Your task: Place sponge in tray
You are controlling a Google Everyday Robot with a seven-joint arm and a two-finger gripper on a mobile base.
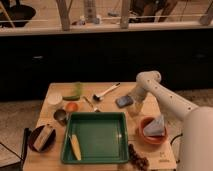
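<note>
One tool [133, 106] is seen beside the sponge [123, 101], perhaps touching it, at one o'clock from the tray [102, 137]; its state cannot be told.

Blue-grey sponge [123, 101] beside the pale hand [132, 106]; deep-green tray [102, 139]; orange bowl [142, 132], pale blue cloth [155, 126]

Orange bowl [143, 134] holding blue cloth [155, 126], tan block [45, 136] on dark plate [34, 146]
</note>
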